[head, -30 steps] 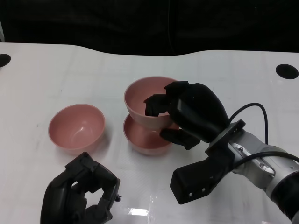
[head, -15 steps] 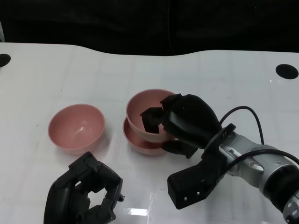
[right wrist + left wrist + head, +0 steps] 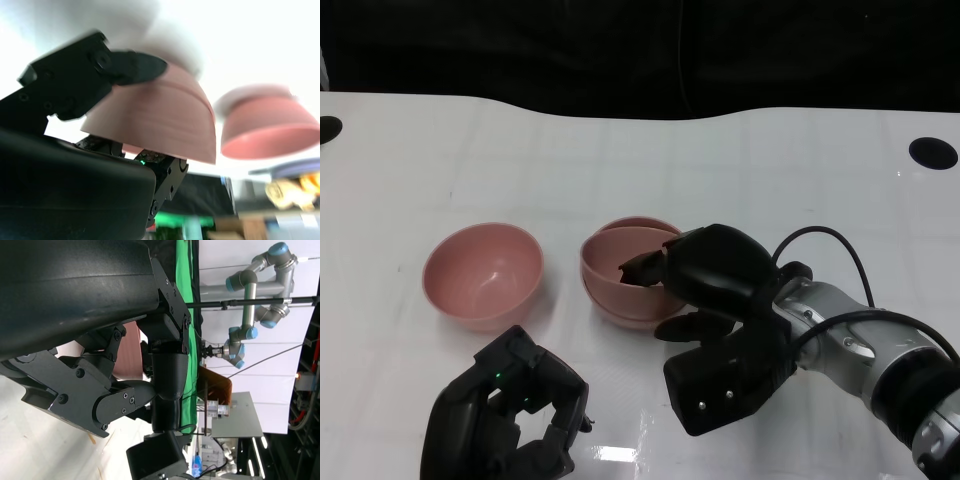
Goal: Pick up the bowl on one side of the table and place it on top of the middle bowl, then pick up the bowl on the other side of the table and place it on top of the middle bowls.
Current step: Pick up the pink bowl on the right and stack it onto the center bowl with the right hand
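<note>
Two pink bowls sit nested at the table's middle (image 3: 620, 268). My right hand (image 3: 710, 272) is letting go of the upper bowl at its right rim, with one finger inside and the others under the stack. In the right wrist view that bowl (image 3: 160, 125) fills the centre under a black finger (image 3: 135, 67). A third pink bowl (image 3: 483, 275) stands upright to the left, also visible as the right bowl in the right wrist view. My left hand (image 3: 510, 425) hovers at the near edge in front of it, fingers loosely bent and holding nothing.
The white table (image 3: 800, 170) has a black round hole at the far right (image 3: 933, 152) and another at the far left (image 3: 328, 128). A cable loops from my right wrist (image 3: 840, 250). A dark background lies beyond the table's far edge.
My right hand has lowered the bowl it held down into the middle bowl, so the two are now nested. My left hand barely moved.
</note>
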Tool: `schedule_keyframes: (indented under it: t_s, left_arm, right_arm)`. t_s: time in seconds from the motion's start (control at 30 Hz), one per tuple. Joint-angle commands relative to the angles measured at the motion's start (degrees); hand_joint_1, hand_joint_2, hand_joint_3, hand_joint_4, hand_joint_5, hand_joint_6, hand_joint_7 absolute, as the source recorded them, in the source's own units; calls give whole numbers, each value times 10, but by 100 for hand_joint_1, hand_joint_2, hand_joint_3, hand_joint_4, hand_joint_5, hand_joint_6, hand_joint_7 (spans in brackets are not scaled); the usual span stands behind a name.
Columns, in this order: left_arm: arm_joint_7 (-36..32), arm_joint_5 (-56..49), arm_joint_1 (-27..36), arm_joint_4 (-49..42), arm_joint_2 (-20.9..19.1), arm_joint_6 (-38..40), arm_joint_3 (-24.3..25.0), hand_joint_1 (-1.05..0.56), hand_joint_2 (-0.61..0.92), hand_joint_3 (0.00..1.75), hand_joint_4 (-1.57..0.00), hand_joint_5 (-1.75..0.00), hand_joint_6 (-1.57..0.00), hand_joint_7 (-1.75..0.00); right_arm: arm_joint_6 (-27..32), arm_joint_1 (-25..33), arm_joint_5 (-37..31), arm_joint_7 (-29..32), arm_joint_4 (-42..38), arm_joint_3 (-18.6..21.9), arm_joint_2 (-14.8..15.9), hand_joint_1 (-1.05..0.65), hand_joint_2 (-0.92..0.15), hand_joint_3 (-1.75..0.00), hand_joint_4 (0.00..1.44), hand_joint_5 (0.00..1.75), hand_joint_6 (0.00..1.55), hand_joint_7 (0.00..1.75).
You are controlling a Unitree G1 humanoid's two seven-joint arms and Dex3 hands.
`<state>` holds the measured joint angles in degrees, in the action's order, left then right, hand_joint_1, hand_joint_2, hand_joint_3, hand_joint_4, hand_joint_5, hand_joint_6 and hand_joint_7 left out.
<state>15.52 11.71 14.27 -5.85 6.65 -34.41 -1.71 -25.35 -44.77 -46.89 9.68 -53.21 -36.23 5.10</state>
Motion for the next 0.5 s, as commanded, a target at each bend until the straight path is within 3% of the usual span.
schedule_keyframes:
  t_s: [0.03,0.33,0.43,0.5]
  left_arm:
    - [-3,5,3,1,-3,-3,2,-17,66,84,-77,-162,-75,-137]
    - [-7,1,2,1,-4,-2,4,-17,72,73,-77,-162,-75,-136]
    - [-6,3,2,1,-5,0,5,-17,70,77,-77,-161,-75,-136]
    - [-6,0,0,1,-7,-1,6,-15,65,88,-77,-162,-75,-138]
  right_arm:
    - [11,0,5,-13,23,1,7,-67,-92,-25,31,29,38,3]
    - [38,21,1,-14,75,4,26,-72,-92,-34,24,27,34,0]
    - [45,32,1,-4,97,8,35,-72,-92,-35,24,27,33,0]
    - [50,45,-1,9,124,14,46,-72,-92,-36,23,27,32,0]
